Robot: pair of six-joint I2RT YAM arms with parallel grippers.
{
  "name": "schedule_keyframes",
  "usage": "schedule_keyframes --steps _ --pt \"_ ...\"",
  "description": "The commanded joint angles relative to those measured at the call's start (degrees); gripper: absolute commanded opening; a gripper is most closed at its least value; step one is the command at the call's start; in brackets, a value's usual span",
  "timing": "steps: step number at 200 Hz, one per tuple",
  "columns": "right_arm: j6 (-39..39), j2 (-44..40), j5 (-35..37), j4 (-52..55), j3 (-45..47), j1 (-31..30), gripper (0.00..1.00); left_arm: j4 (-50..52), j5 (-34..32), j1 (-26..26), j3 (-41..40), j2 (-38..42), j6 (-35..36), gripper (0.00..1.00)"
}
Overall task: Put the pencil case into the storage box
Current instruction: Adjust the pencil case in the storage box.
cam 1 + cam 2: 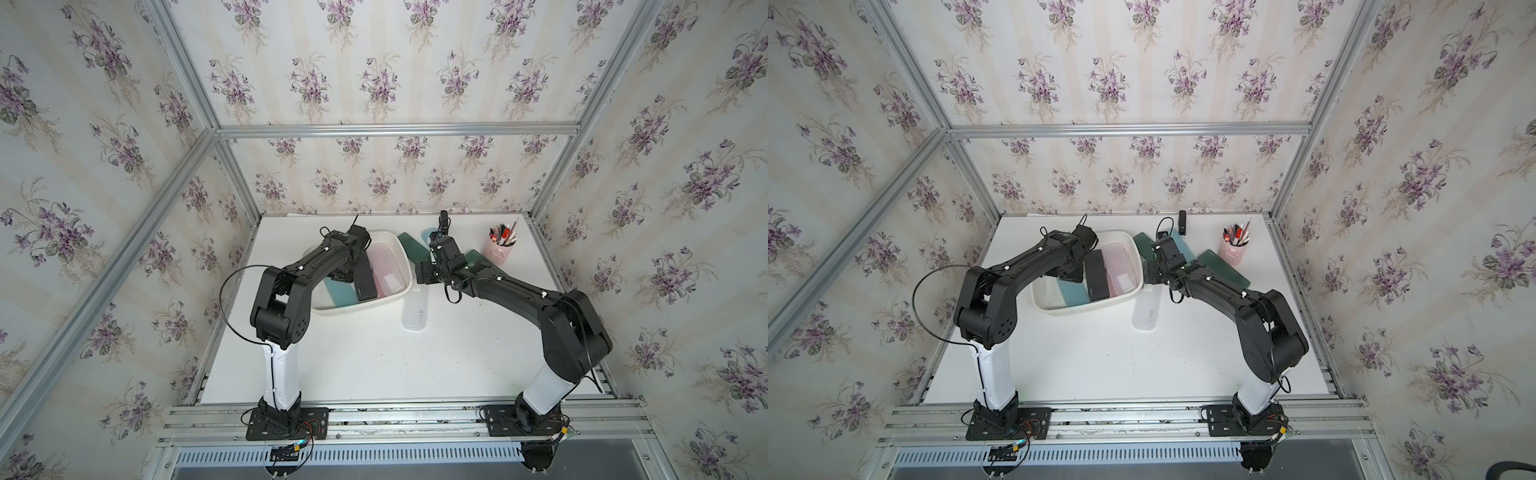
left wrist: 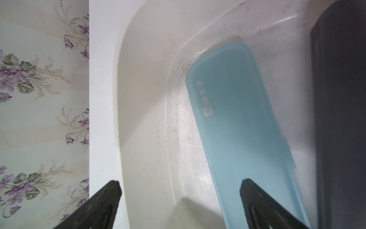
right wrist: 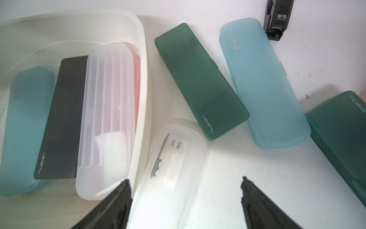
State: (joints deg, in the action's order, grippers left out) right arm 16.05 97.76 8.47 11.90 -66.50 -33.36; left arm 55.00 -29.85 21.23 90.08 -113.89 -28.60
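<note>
both top views: high up, looking down over whole table [image 1: 374, 365], near-identical. left wrist cam: v. close, inside storage box [image 2: 142, 99]. right wrist cam: close, sees its rim & table alongside.

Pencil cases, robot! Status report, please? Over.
Left gripper open over storage box. Right gripper open above white pencil case on table, beside box. Nothing seen blocking. Over.
</note>
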Motion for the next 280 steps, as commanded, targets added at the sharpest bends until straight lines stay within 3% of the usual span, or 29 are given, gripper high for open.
schedule_keyframes --steps 1,33,48,118,223,280 --pt "-0.7 -0.5 0.4 -0.9 0.1 0.1 0.89 -1.3 8.9 -0.1 -0.4 1.3 -4.2 0.99" --pt "-0.9 -1.3 0.6 -0.9 0.9 0.3 0.89 -3.9 14.3 -0.1 -0.6 -1.2 -8.6 0.98" --pt "-1.4 -2.0 1.0 -0.8 1.7 0.4 0.89 -4.7 14.5 -0.1 -0.8 -2.4 -10.5 0.91" --pt "-2.9 -4.6 1.2 -0.2 3.8 1.8 0.89 -9.0 15.3 -3.1 -5.5 -2.4 -16.6 0.93" --pt "-3.9 -7.2 2.7 1.9 4.3 1.7 0.89 -17.7 21.6 -4.7 -2.8 -7.2 -11.4 0.93" --pt "-3.5 -8.9 2.8 2.7 4.3 1.7 0.89 -18.7 20.2 -2.3 -2.0 -5.0 -7.5 0.96"
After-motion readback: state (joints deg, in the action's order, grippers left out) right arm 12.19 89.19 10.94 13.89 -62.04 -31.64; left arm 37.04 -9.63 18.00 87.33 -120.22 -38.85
